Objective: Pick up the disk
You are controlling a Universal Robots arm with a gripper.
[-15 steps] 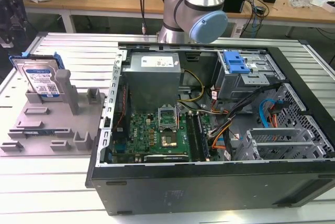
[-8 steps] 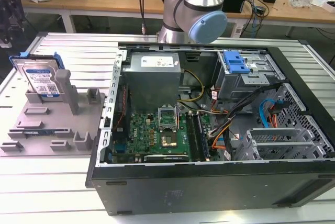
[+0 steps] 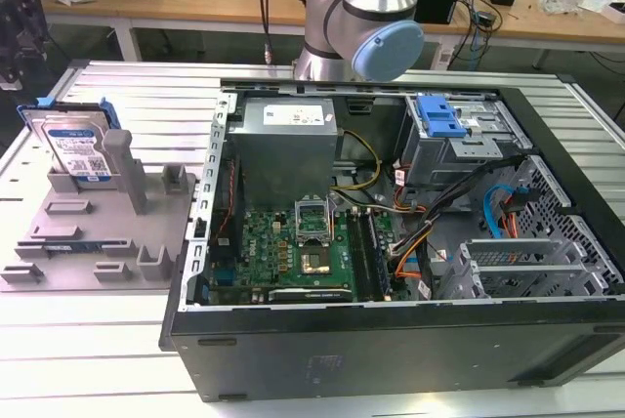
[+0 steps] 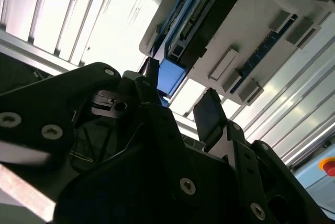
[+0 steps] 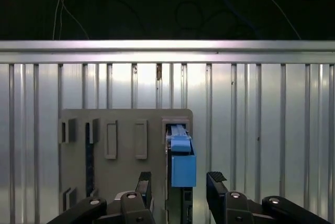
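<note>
The disk (image 3: 76,145) stands on edge in a slot of the grey fixture tray (image 3: 98,242), at the exterior view's left, its white-and-blue label facing out. In the first wrist view I look down on the disk's blue-railed top edge (image 5: 180,153) at one end of the tray (image 5: 120,124). My gripper (image 5: 179,182) is open, one black finger on each side of the disk's line, apart from it. In the second wrist view the disk's dark edge (image 4: 201,20) lies beyond the open gripper (image 4: 180,96).
An open computer case (image 3: 391,223) with motherboard, cables and a blue drive-bay bracket (image 3: 437,117) takes up the exterior view's middle and right. The arm's joint (image 3: 371,42) rises behind it. Everything rests on a ribbed aluminium table (image 5: 272,130); its edge rail (image 5: 167,46) borders dark floor.
</note>
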